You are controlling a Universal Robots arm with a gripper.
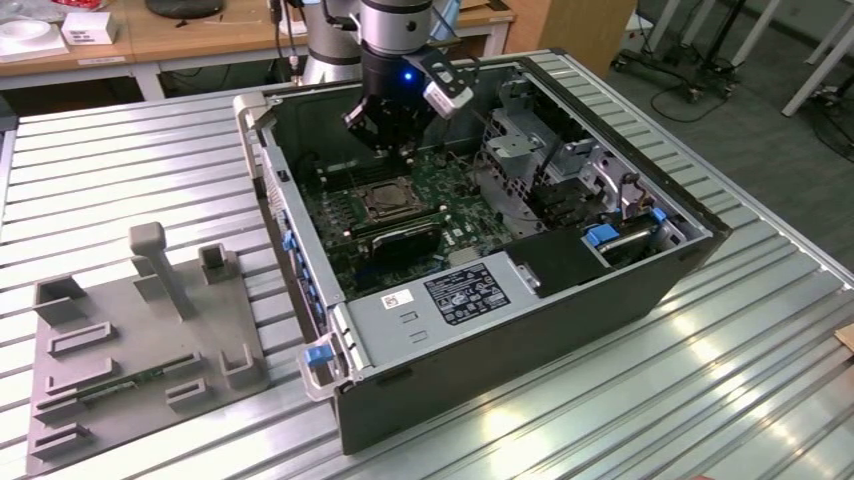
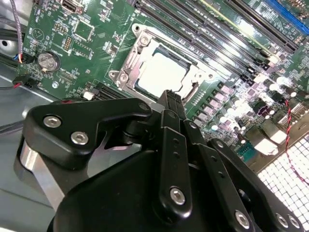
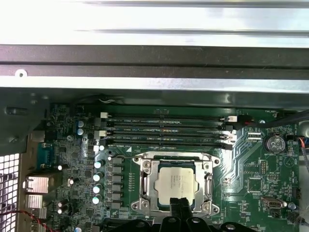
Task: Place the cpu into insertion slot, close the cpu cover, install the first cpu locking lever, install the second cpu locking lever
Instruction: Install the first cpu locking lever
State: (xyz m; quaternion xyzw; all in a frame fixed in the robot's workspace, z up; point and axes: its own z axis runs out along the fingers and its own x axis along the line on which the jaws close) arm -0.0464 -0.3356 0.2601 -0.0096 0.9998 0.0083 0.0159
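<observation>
Gripper [image 1: 387,143] hangs inside the computer case [image 1: 534,340] in the exterior view, above the insertion slot [image 1: 384,200]. In the second wrist view we see its fingers [image 2: 166,121] pressed together on nothing, tip just beside the cpu [image 2: 161,72], which sits in the slot under the seemingly lowered cpu cover [image 2: 126,60]. In the first wrist view the tip overlaps one cpu edge.

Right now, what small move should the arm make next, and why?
Probably ease the tool down toward the insertion slot's edge: the cpu already sits inside, with the cpu cover seemingly closed around it, so the locking levers likely remain.
</observation>
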